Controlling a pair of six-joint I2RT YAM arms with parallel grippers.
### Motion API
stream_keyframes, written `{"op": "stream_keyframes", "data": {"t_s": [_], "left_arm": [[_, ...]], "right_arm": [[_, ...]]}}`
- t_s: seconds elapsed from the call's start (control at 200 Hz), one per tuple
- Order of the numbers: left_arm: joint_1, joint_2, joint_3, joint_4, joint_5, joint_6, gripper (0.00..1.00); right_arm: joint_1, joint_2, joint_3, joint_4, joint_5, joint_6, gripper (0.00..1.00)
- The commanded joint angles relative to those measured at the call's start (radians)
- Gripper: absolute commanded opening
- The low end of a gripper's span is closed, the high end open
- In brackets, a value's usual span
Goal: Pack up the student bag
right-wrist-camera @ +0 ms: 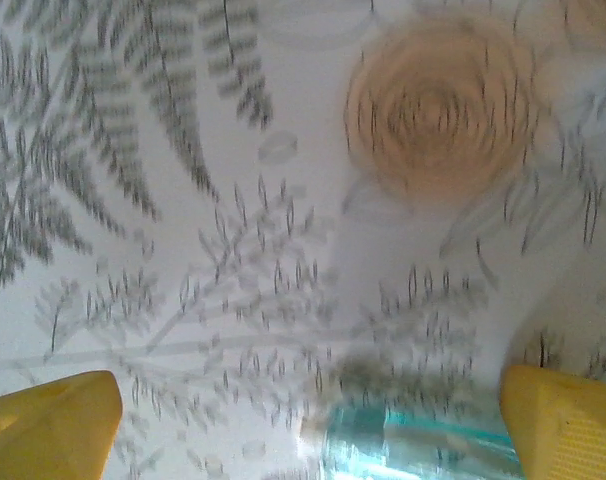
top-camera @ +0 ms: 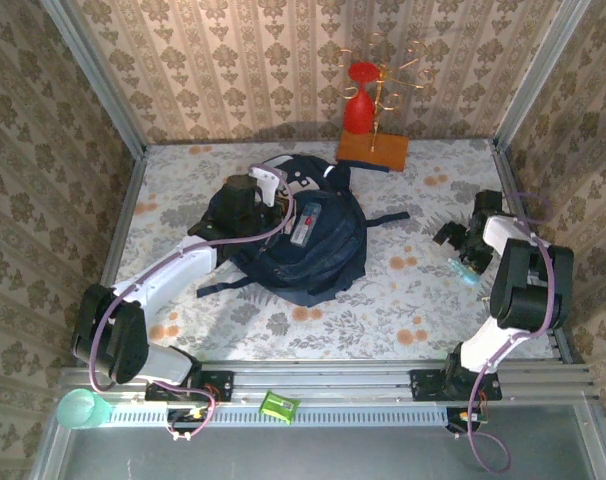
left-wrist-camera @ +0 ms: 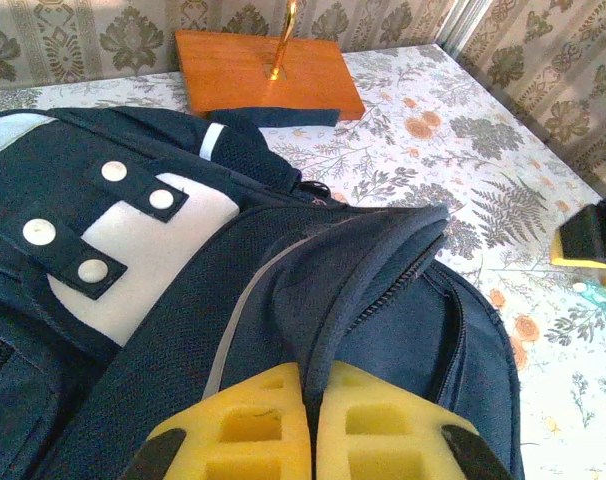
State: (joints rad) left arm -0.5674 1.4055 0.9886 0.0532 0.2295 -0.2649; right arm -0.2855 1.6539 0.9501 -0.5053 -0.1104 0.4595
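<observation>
Left pincer [left-wrist-camera: 313,425] tight on student bag [left-wrist-camera: 383,320] fold, wooden stand [left-wrist-camera: 253,75] behind; right pincer [right-wrist-camera: 308,400] apart astride teal item [right-wrist-camera: 413,440], perhaps bottle.

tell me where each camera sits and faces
top external: above and behind the arms, looking down on the floral-print table; both arms show: left gripper at the dark navy fabric backpack, right gripper aside
left wrist: on the left arm, facing over the backpack toward the orange wooden base; yellow fingers pinch its fabric
right wrist: facing straight down, close to the table; spread yellow fingers flank a clear teal object
shared: top and left wrist both show backpack and base
</observation>
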Motion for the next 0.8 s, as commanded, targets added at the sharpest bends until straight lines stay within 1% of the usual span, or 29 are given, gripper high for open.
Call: {"op": "stream_keyframes", "data": {"t_s": [0.0,0.095,0.22,0.3,0.405,0.53,0.615,0.74,0.795], "left_arm": [[0.015,0.001,0.002,0.051,0.005,0.016,0.00],[0.017,0.001,-0.001,0.055,0.008,0.014,0.00],[0.021,-0.001,-0.004,0.054,0.013,0.012,0.00],[0.023,-0.004,-0.004,0.053,0.014,0.010,0.00],[0.023,-0.009,-0.005,0.052,0.014,0.008,0.00],[0.024,-0.014,-0.005,0.050,0.015,0.010,0.00],[0.026,-0.014,-0.005,0.047,0.010,0.012,0.00],[0.029,-0.014,-0.008,0.047,0.008,0.013,0.00],[0.030,-0.013,-0.007,0.046,0.010,0.012,0.00]], "right_arm": [[0.001,-0.074,-0.051,-0.041,-0.064,0.008,0.97],[0.004,-0.112,-0.102,-0.037,-0.067,0.010,0.95],[0.019,-0.129,-0.139,-0.050,-0.028,-0.006,0.93],[0.027,-0.123,-0.142,-0.066,0.037,-0.018,0.88],[0.027,-0.094,-0.129,-0.075,0.088,-0.024,0.82],[0.028,-0.056,-0.103,-0.067,0.096,-0.026,0.74],[0.029,-0.041,-0.085,-0.070,0.104,-0.026,0.66],[0.051,-0.037,-0.077,-0.075,0.134,-0.022,0.47],[0.052,-0.035,-0.081,-0.069,0.134,-0.018,0.41]]}}
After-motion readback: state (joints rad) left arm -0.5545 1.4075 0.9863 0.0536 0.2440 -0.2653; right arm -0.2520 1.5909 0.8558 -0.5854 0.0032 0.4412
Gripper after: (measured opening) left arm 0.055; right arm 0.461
